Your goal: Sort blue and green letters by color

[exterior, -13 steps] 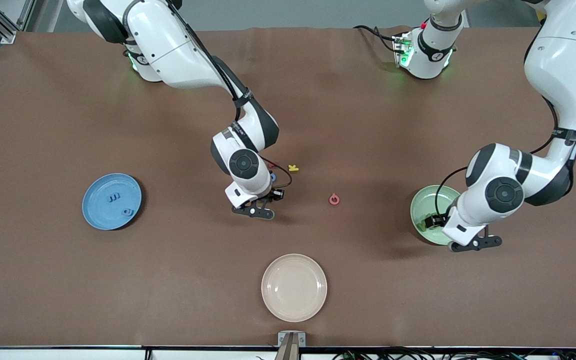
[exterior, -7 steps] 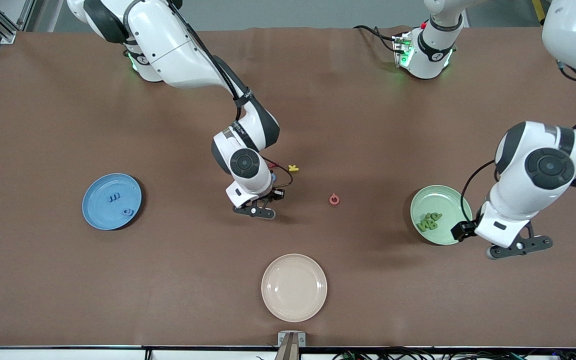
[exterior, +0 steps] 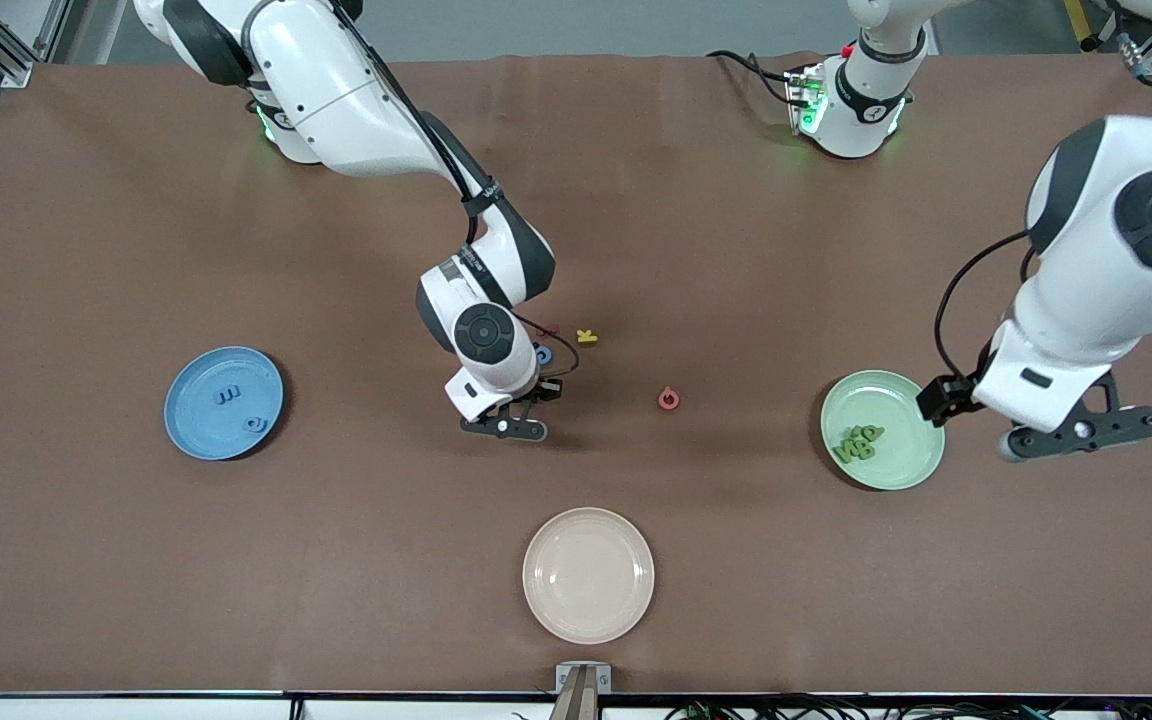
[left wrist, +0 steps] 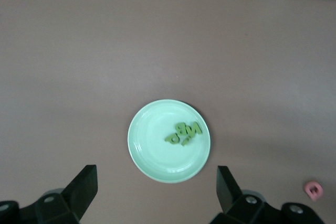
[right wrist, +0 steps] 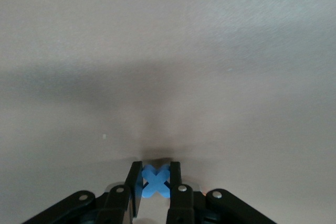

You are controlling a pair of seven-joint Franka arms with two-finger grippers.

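My right gripper (right wrist: 156, 182) is shut on a blue X-shaped letter (right wrist: 156, 180), low over the middle of the table (exterior: 504, 428). Another blue letter (exterior: 542, 354) lies beside that wrist. Two blue letters (exterior: 227, 396) lie on the blue plate (exterior: 198, 380) toward the right arm's end. Several green letters (exterior: 858, 443) lie in a cluster in the green plate (exterior: 904, 458), also seen in the left wrist view as green letters (left wrist: 184, 132) on the plate (left wrist: 152, 163). My left gripper (exterior: 1081, 435) hangs open and holding nothing, high beside the green plate (left wrist: 156, 192).
A yellow letter (exterior: 587, 336) and a dark red letter (exterior: 551, 329) lie close to the right wrist. A pink ring letter (exterior: 668, 399) lies between the two arms. A cream plate (exterior: 588, 575) with nothing on it sits near the front edge.
The left arm has lifted off the green plate and swung toward its own end of the table, uncovering the green letters. The right gripper has stayed nearly still, low over the table.
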